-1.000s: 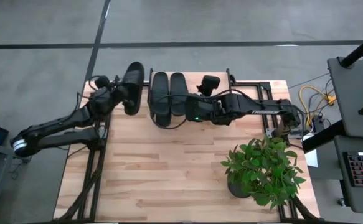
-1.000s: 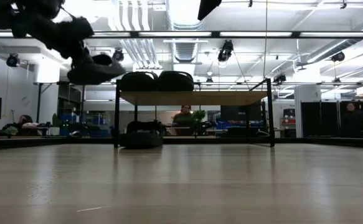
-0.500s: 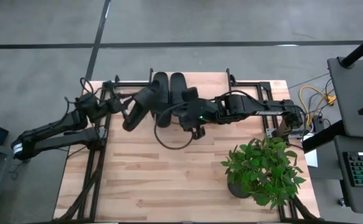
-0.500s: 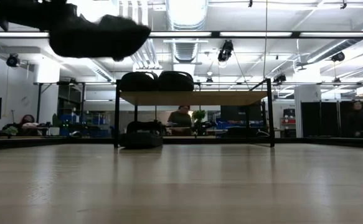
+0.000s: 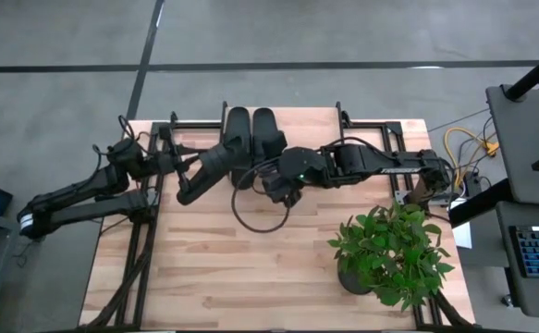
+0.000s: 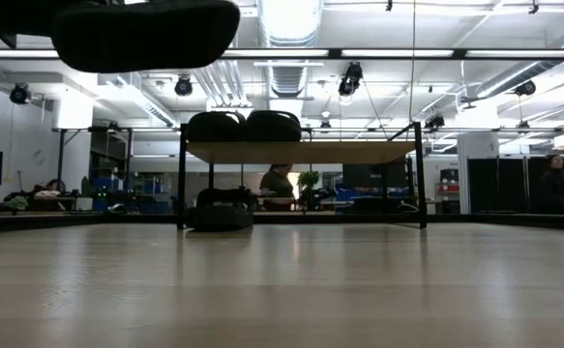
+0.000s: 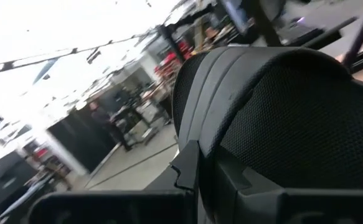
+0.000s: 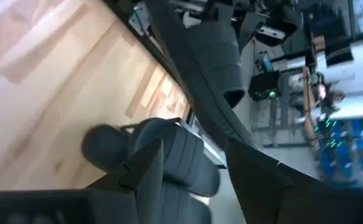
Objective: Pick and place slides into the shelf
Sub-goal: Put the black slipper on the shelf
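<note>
My left gripper [image 5: 188,169] is shut on one black slide [image 5: 215,162], held in the air beside the shelf's left end; the slide shows high up in the low view [image 6: 146,34]. Two slides [image 5: 238,129] [image 5: 267,129] lie side by side on the shelf's top board [image 6: 311,152]. Another slide [image 6: 222,215] lies under the board at its left end. My right gripper [image 5: 276,188] is open and empty, just on the near side of the shelf. My left gripper holds the slide at its wide strap [image 7: 231,124]; one finger [image 7: 187,168] lies against the strap's edge and the other shows on the strap's inner side. The fingers come level from the table's left. The slide is lifted clear, about level, higher than the shelf's top board.
A potted plant [image 5: 389,250] stands at the table's near right. A black cable loop [image 5: 251,208] hangs from my right wrist. The shelf's right half [image 5: 311,129] is bare. People show in the room beyond the table [image 6: 280,184].
My left gripper has carried the slide from the shelf's far left corner toward the table's right and near side, and higher. The slide has turned from pointing at the far edge to lying slantwise and level. My right gripper has drawn back from the shelf toward the near edge.
</note>
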Available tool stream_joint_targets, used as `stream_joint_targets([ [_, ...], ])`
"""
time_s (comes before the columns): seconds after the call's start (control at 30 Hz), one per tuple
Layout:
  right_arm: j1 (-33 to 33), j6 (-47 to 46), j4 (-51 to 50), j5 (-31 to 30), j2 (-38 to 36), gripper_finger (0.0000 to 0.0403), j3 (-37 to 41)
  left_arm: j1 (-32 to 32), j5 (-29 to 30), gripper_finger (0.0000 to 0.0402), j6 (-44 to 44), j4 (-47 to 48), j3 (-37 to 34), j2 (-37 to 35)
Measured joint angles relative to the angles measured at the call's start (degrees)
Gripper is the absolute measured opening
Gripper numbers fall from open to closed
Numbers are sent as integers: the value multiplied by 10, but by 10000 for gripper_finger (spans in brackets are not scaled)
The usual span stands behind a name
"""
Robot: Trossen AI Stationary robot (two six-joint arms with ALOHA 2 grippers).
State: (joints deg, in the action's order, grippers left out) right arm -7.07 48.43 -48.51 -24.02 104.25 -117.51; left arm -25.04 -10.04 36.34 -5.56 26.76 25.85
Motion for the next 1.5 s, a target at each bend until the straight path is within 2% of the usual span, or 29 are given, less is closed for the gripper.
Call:
stream_joint_targets([
  [0.27, 0, 69, 28, 24, 0, 245, 1, 0, -24, 0, -10, -11, 0, 9],
  [0.43, 7, 78, 44, 25, 5, 262, 0, 0, -75, 0, -31, -56, 1, 31],
  [0.8, 25, 78, 55, 26, 7, 243, -1, 0, -121, 0, -32, -123, 3, 82],
  [1.23, 31, 55, 54, 30, 7, 230, -1, 4, -139, 0, -30, -170, 33, 157],
  [1.37, 31, 52, 49, 30, 7, 203, 0, 4, -140, 0, -30, -171, 39, 168],
  [1.5, 31, 56, 36, 30, 6, 146, 0, 4, -140, 0, -30, -170, 40, 169],
])
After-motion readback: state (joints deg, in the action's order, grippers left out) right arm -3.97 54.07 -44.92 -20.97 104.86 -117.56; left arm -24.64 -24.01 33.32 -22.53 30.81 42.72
